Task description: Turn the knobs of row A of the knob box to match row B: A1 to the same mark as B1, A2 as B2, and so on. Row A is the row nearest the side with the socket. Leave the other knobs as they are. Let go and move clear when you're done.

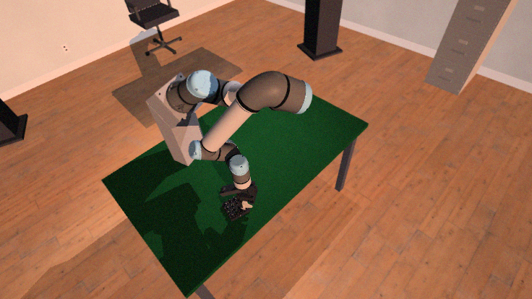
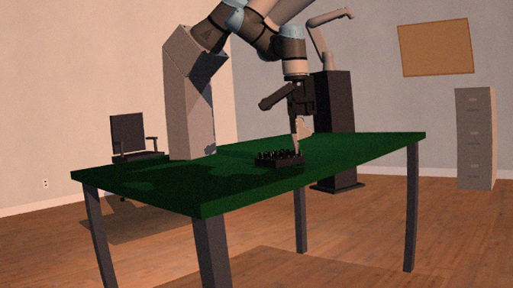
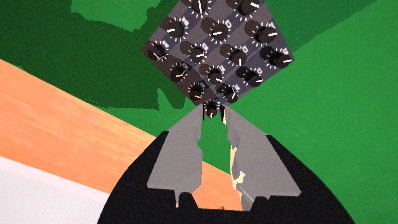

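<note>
The black two-jaw gripper [image 1: 244,209] [image 2: 297,152] [image 3: 212,105] stands narrowly parted, tips around a black corner knob [image 3: 211,108] with a white pointer. The black knob box [image 1: 238,217] [image 2: 279,163] [image 3: 160,39] sits on the green table [image 1: 282,156] [image 2: 348,150] [image 3: 325,100]. Lining up a grasp seems in hand — next, centre, close, then twist. Pale labels mark the knobs — too small to read; no brand is legible.

Knob box [image 1: 236,217] [image 2: 279,162] [image 3: 200,37] on table [image 1: 282,148] [image 2: 368,145] [image 3: 320,125], under claw [image 1: 246,204] [image 2: 296,150] [image 3: 212,105].
</note>
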Robot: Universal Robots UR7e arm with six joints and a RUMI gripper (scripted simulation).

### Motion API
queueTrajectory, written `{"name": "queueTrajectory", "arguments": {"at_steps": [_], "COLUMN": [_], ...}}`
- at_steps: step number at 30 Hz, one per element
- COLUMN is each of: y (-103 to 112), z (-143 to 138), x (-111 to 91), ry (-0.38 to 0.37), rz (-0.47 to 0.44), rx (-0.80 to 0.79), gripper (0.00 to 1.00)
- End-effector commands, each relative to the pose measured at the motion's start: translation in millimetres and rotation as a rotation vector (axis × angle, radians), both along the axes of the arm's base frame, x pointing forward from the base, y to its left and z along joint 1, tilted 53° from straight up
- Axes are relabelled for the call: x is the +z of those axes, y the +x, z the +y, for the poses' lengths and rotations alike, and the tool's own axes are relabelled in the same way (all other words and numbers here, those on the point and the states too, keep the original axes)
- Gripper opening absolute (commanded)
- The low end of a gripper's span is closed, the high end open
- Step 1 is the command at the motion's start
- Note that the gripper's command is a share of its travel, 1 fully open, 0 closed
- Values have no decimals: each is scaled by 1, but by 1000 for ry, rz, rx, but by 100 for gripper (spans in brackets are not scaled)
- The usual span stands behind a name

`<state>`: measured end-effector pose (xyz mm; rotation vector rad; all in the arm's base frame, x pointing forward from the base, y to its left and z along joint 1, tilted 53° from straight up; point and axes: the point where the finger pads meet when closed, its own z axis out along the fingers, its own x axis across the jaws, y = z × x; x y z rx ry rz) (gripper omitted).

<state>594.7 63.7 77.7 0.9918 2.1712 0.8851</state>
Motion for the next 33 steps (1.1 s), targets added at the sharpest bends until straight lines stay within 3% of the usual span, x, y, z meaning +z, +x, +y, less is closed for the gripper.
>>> {"name": "queueTrajectory", "arguments": {"at_steps": [1,29,30,33], "y": [2,2,2,2], "z": [0,0,0,0], "x": [2,2,2,2], "ry": [-2,-2,-2,-2], "rz": [-4,-4,-4,-4], "rx": [2,2,2,2], "gripper": [11,11,4,4]}}
